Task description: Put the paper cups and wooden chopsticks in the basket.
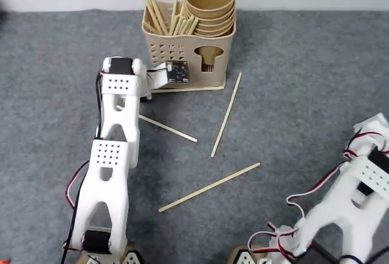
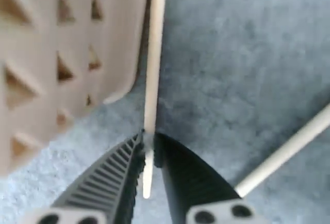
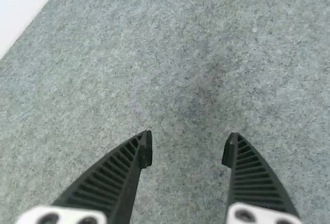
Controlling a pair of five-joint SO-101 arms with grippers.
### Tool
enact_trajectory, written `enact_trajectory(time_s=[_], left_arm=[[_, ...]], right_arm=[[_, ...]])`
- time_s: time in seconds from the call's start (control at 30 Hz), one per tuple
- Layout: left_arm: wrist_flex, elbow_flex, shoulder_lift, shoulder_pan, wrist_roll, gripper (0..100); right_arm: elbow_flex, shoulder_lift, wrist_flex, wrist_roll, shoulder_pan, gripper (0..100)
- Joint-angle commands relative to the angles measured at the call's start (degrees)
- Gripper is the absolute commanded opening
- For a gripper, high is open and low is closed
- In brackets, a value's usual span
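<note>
Well out from the basket [image 1: 226, 45], the right gripper [image 3: 188, 149] hangs splayed over bare carpet. Three loose chopsticks [image 1: 209, 187] lie before the basket. At its foot the left gripper [image 2: 148, 141] pinches a chopstick [image 2: 154, 53] near one end. I'd lift it clear of the wall before tipping it in. From above, the arm hides that grip.

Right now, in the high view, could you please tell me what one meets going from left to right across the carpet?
Left arm → short chopstick → steeply angled chopstick → right arm. I left out the basket and the long diagonal chopstick, which span several of these.
</note>
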Motion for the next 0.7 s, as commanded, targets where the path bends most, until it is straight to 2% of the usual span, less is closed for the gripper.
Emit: enact_trajectory(time_s=[0.0,0.5,0.67], left_arm=[[1.4,-2.9,-7.5,1.7,0.5,1],[1.6,-2.9,-20.0,2.5,0.9,4],[1.6,-2.6,-25.8,6.3,10.3,4]], right_arm=[[-0.4,-0.3,-1.0,-0.4,-0.6,23.6],[-0.1,-0.2,-1.2,-0.4,-2.7,23.6],[-0.1,-0.2,-1.2,-0.4,-3.6,23.6]])
